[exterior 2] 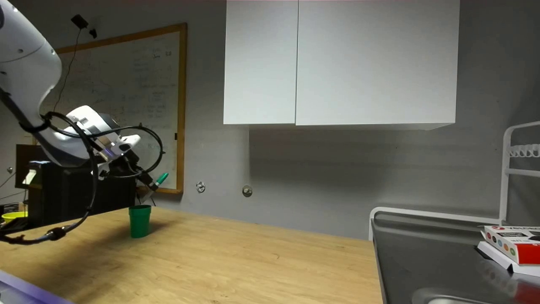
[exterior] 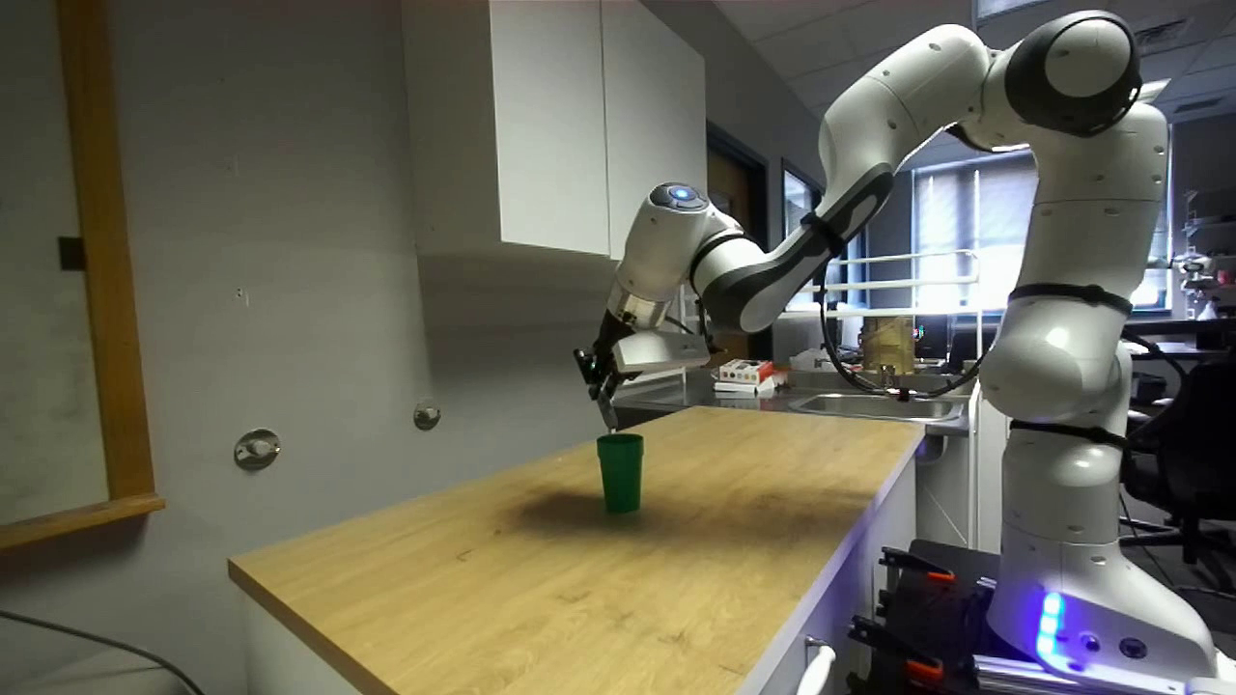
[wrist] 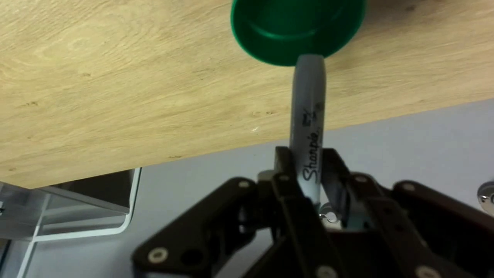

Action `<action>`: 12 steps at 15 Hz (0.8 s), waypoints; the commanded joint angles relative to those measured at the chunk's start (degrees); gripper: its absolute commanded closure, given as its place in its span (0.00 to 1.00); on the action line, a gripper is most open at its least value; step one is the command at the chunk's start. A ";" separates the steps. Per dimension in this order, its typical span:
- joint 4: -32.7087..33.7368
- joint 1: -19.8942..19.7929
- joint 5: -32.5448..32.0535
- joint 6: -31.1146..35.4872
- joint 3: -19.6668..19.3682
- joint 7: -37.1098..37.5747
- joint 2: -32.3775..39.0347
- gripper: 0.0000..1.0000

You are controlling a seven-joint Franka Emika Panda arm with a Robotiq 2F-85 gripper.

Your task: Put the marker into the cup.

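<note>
Marker [wrist: 308,123] held at a slant over a small green cup [exterior: 620,478], which stands upright on a pale wood-grain surface [exterior: 579,598]. The jaws are clamped on the marker's barrel, one side pressed against each flank, parted only by its thickness. The barrel is grey with "Sharpie" in black letters; in an exterior view its upper end shows green. The grey end points down, just above the cup's mouth in both exterior views, and in the wrist view it overlaps the cup's rim. Whether it touches the rim cannot be told.

The cup sits apart from all the surface's edges, well in from the near corner on the wall side. A white robot arm [exterior: 1081,232] stands beyond the long edge opposite the wall [exterior: 319,338] and reaches across that edge; a blue light [exterior: 1050,623] glows at its base. A white cabinet [exterior 2: 358,63] is fixed to the wall, higher than the surface, with a wood-framed whiteboard [exterior 2: 147,80] farther along. Past the short edge at the far end, a dark worktop [exterior 2: 430,253] with a sink [exterior: 874,407] carries a red and white box [exterior 2: 510,238].
</note>
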 commanded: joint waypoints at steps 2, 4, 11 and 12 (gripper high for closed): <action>0.98 -0.13 -2.88 -3.03 1.94 4.56 0.91 0.94; 0.84 0.09 -2.68 -3.71 2.40 5.15 0.60 0.94; 0.31 13.67 -6.02 -7.18 -9.23 8.30 0.81 0.94; 0.06 15.99 -6.19 -7.63 -11.23 8.62 0.62 0.94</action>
